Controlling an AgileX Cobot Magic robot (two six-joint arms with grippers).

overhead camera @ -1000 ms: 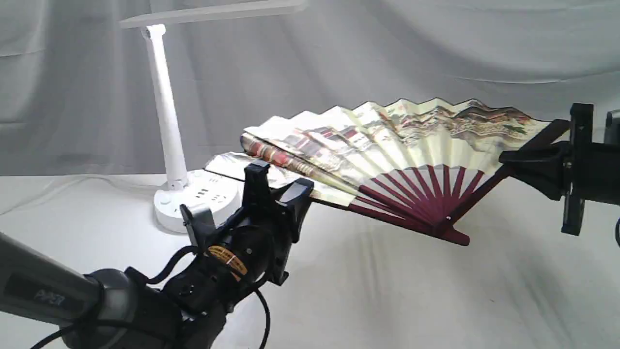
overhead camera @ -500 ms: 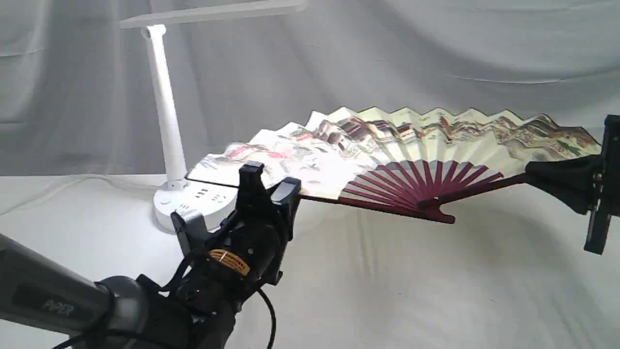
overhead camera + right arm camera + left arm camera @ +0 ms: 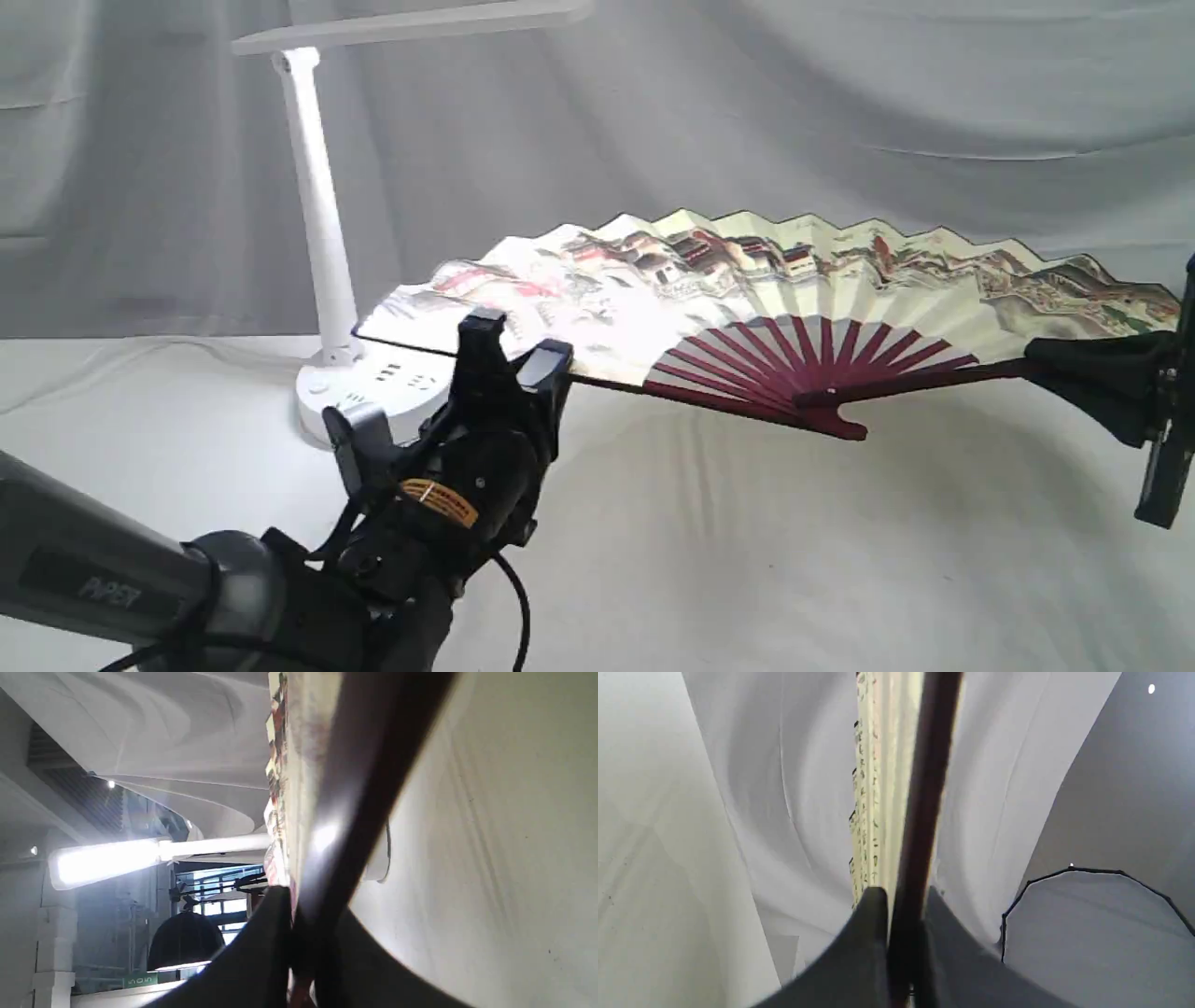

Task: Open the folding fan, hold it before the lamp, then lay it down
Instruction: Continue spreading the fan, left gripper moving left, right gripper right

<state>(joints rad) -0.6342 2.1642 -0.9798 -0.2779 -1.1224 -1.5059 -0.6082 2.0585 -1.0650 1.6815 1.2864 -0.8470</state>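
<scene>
The large pleated cream paper fan with maroon wooden ribs (image 3: 747,280) is hanging fully spread above the white cloth (image 3: 747,560), the left gripper (image 3: 513,359) and right gripper (image 3: 1041,364) each pinching an outer rib. One end is sitting over the base of the white plastic desk lamp (image 3: 317,215). I reckon pulling wider is risking torn paper, and a careless swing could topple the lamp.

The fan (image 3: 747,280) spans the middle, held off the cloth (image 3: 794,560), with its ends clamped in the left gripper (image 3: 515,341) and right gripper (image 3: 1050,359), so it bars a front-to-back pass at that height. A gap lies open under its ribs. The lamp (image 3: 317,215) blocks the left end: base at the fan's edge, stem upright, head overhead. The cloth in front lies open
</scene>
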